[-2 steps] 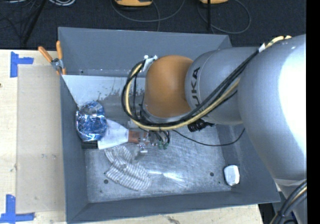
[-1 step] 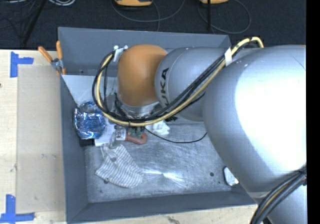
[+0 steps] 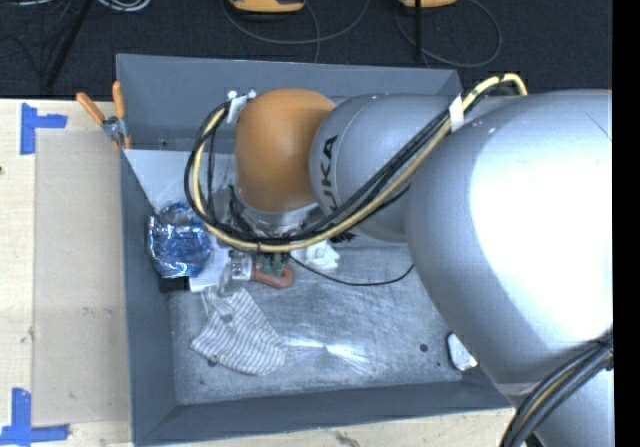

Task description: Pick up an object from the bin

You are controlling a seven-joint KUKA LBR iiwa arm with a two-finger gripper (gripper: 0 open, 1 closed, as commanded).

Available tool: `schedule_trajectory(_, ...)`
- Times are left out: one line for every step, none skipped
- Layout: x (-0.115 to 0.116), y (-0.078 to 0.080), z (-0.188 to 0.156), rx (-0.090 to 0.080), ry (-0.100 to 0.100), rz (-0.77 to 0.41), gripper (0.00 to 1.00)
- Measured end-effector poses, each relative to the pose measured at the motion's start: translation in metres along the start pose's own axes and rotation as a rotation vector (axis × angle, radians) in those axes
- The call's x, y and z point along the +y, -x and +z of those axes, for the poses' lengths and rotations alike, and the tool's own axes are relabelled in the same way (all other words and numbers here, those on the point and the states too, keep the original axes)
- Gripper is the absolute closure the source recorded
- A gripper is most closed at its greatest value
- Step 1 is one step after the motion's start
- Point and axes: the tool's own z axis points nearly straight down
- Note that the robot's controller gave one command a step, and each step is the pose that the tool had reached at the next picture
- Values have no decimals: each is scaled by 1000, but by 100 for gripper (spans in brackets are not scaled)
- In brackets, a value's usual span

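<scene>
My gripper (image 3: 240, 271) hangs low in the left half of the bin, under the arm's wrist. It is just above the top edge of a grey striped cloth (image 3: 240, 337) that lies crumpled on the bin floor. A reddish-brown flat thing (image 3: 274, 276) lies right beside the gripper on its right. A crinkled shiny blue bag (image 3: 180, 240) sits to its left against the bin wall, with a small black thing (image 3: 174, 284) under it. A white crumpled piece (image 3: 322, 257) peeks out from under the arm.
A bright patch of glare lies on the floor right of the cloth. A small white piece (image 3: 460, 351) rests near the front right corner. The arm's bulk covers the right and back of the bin.
</scene>
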Motion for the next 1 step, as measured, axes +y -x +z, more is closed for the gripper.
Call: schedule_trajectory(-14, -1, -189, 1, 8, -95, 100)
